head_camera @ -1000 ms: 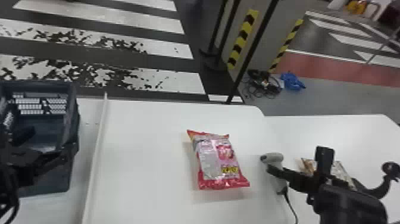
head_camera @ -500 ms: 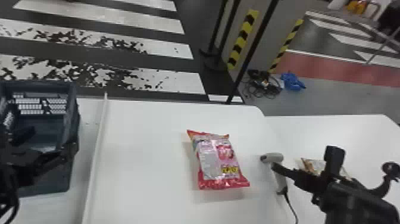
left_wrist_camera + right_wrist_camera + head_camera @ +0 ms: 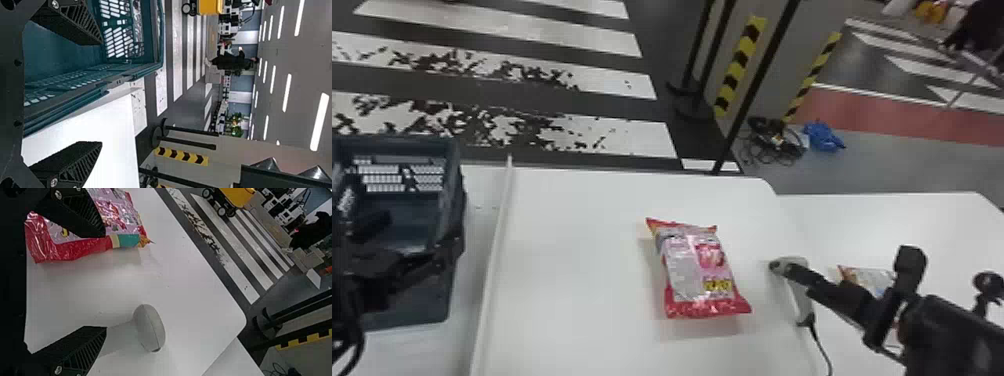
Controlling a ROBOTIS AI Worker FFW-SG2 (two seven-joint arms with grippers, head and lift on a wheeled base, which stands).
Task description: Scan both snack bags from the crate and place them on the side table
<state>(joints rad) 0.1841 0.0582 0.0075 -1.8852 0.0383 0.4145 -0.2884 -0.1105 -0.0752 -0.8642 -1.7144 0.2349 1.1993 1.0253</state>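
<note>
Pink-and-red snack bag: lies flat on the white main table; probably left to scan and carry over.
Orange-cornered snack bag: rests on the side table, partly behind the right arm; placed, so roughly half done, but cannot tell if scanned.
Grey handheld scanner: lies near the pink-and-red bag.
Right gripper: spreads wide and empty, near scanner and bag.
Left gripper: opens wide at the teal plastic crate, holding nothing.
</note>
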